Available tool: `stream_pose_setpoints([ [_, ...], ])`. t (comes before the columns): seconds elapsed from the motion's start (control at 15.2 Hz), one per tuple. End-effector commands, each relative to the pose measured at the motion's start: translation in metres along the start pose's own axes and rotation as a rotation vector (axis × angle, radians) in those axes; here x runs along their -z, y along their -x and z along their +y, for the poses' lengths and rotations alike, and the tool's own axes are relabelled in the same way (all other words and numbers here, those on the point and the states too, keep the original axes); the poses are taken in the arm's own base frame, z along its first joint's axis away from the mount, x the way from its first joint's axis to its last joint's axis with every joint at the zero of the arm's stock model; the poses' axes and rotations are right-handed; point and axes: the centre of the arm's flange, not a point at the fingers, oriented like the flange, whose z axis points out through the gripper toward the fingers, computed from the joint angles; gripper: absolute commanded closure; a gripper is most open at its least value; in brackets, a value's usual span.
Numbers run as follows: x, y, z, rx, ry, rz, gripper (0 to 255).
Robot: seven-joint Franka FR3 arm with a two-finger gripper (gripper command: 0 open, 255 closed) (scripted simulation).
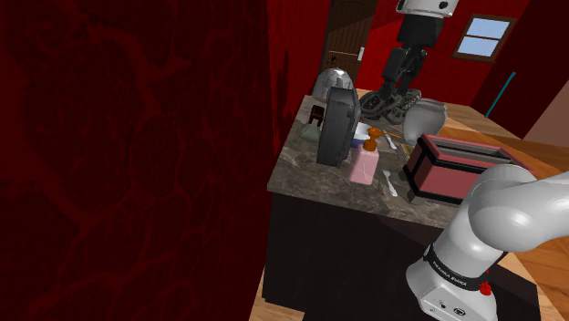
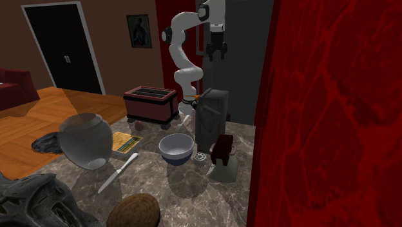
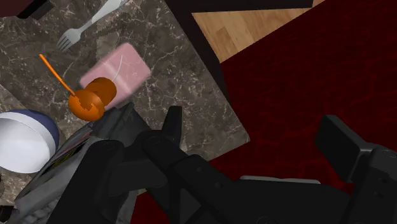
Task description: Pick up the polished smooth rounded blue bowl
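The blue bowl (image 2: 176, 148), rounded with a pale inside, stands upright on the marble counter (image 2: 161, 193) beside a tall dark appliance (image 2: 211, 119). In the wrist view the bowl (image 3: 22, 140) lies off to the side of the fingers, past the orange-capped pink dispenser (image 3: 118, 73). In the shoulder view only a sliver of the bowl (image 1: 362, 130) peeks out behind the appliance (image 1: 339, 123). My gripper (image 2: 216, 53) hangs high above the counter, over the appliance, with its fingers apart and nothing between them. The gripper (image 3: 254, 137) is open, with the counter edge and red wall below it.
A red box-shaped toaster (image 2: 151, 103) sits at the counter's end near the arm. A grey vase (image 2: 84, 138), a knife (image 2: 119, 171), a fork (image 3: 86, 25) and a dark skull-like object (image 2: 29, 200) share the counter. A red wall (image 2: 335, 116) borders it.
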Motion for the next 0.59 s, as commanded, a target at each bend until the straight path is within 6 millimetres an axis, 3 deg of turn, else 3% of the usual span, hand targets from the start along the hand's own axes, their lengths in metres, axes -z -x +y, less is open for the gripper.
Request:
stream_pose_setpoints([
  [0.0, 0.0, 0.0, 0.0, 0.0, 0.0, 0.0, 0],
  [0.53, -0.042, -0.044, 0.089, -0.009, -0.013, -0.008, 0],
])
